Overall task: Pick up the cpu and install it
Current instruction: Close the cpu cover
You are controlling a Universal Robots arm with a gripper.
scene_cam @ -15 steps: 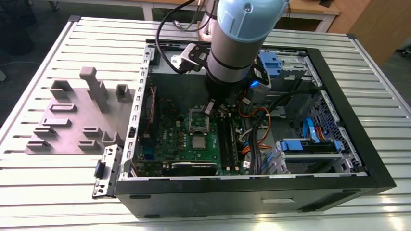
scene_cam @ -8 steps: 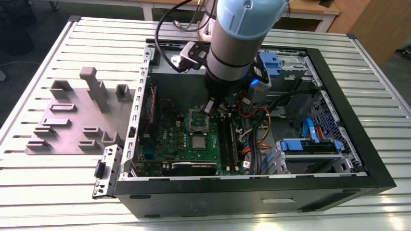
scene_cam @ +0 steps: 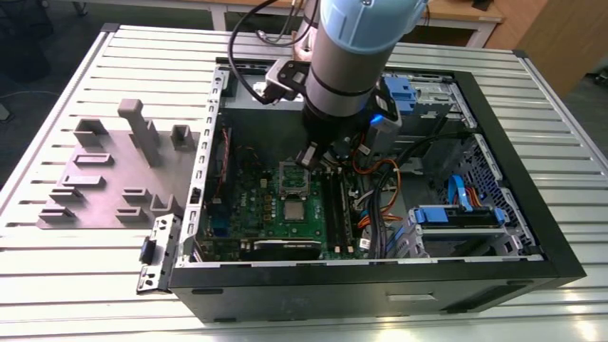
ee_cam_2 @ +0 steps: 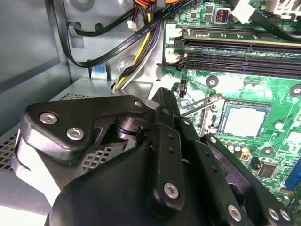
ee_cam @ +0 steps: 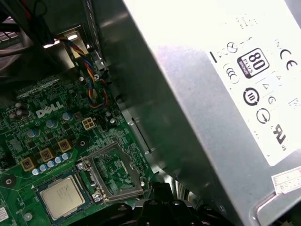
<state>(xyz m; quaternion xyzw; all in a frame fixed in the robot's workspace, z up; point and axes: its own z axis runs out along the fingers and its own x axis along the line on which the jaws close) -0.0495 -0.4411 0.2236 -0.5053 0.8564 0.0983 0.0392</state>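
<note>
Slatted aluminium surface (scene_cam: 76, 285) carries open black computer case (scene_cam: 380, 285); wooden desk (scene_cam: 456, 13) far behind. Black pincer (scene_cam: 315, 158) above green motherboard (scene_cam: 249, 203); opening: fully shut. Silvery square cpu (scene_cam: 295, 211) flat on motherboard, near pincer.

This is looking like a robotics lab or test workshop. An opened computer case (scene_cam: 380, 296) is lying on its side on a slatted metal table (scene_cam: 76, 285). Its green motherboard (scene_cam: 256, 206) is facing upward, with the cpu (scene_cam: 295, 210) sitting bare on it. A robot arm (scene_cam: 347, 64) is hanging over the case, its lower end inside it. Beside the case, towards the exterior view's left, a grey fixture plate (scene_cam: 95, 192) with upright holders is resting on the same table. Behind the case, a wooden desk (scene_cam: 456, 14) is standing. In the first wrist view a silver power supply (ee_cam: 211, 117) is sitting inside the case next to the board, with coloured wires (ee_cam: 91, 80) trailing nearby.
</note>
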